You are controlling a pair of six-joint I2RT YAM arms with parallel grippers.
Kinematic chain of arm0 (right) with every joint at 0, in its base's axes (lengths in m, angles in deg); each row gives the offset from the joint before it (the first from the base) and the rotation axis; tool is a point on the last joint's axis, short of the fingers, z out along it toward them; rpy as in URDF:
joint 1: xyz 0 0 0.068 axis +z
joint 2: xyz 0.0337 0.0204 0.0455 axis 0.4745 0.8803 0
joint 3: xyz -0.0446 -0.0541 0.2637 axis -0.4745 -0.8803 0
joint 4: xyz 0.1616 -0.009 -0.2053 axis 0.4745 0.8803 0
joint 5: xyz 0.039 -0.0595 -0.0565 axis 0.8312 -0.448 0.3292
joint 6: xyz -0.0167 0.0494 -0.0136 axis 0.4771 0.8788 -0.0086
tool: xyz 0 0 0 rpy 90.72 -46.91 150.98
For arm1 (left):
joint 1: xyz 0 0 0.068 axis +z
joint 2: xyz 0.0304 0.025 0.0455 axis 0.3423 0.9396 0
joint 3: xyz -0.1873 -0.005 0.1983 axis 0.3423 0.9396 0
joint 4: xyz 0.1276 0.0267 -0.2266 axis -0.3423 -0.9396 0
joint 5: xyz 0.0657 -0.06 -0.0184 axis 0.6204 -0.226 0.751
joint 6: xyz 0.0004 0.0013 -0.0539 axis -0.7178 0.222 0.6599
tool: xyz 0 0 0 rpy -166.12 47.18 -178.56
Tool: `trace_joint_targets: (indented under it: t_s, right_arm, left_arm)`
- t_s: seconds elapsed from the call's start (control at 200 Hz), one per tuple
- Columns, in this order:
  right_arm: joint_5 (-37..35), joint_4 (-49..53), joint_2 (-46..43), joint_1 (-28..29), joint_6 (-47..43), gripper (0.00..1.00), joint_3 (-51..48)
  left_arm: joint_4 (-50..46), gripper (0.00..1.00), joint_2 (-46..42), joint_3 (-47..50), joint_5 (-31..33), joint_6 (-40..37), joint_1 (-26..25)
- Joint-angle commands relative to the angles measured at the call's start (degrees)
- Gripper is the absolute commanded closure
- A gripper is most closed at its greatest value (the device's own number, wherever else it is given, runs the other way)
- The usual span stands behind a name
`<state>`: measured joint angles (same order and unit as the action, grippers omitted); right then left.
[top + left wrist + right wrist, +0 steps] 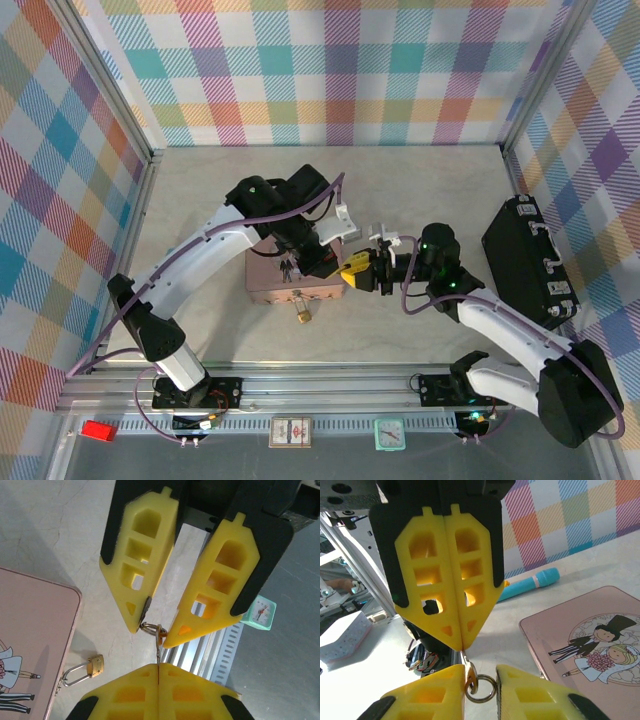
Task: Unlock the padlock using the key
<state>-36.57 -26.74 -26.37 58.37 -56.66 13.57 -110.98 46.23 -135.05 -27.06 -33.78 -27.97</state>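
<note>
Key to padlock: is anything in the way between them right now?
Nothing visible. The key, pinched in the shut left tool, has bare table between it and the padlock at the pink box. The right tool straddles its ring.

The left gripper (158,672) pinches the key (158,651), with the right gripper (151,634) flanking its ring. The padlock (95,664) sits at the pink box's (30,625) edge.

Most of the key (158,652) buried between my left gripper's (158,667) pressed-together fingers, can't tell whether the right fingertips (172,636) touch its ring, pink box (30,630) cut off at the left edge, padlock (301,316) too small from above for me to read, keyhole out of sight.
</note>
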Motion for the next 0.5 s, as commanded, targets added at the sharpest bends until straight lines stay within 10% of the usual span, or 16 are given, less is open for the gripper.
trace_joint_targets:
  t_s: [0.0, 0.495]
  right_arm:
    - [-1.4, 1.7, -1.7, 0.3, -2.5, 0.78, 1.0]
    - [-1.6, 4.3, -2.2, 0.5, -3.6, 0.96, 1.0]
  left_arm:
    - [0.6, 1.00, 0.9, -1.3, -1.7, -1.4, -0.5]
    - [2.1, 1.00, 0.4, -0.2, -1.1, -1.3, -0.5]
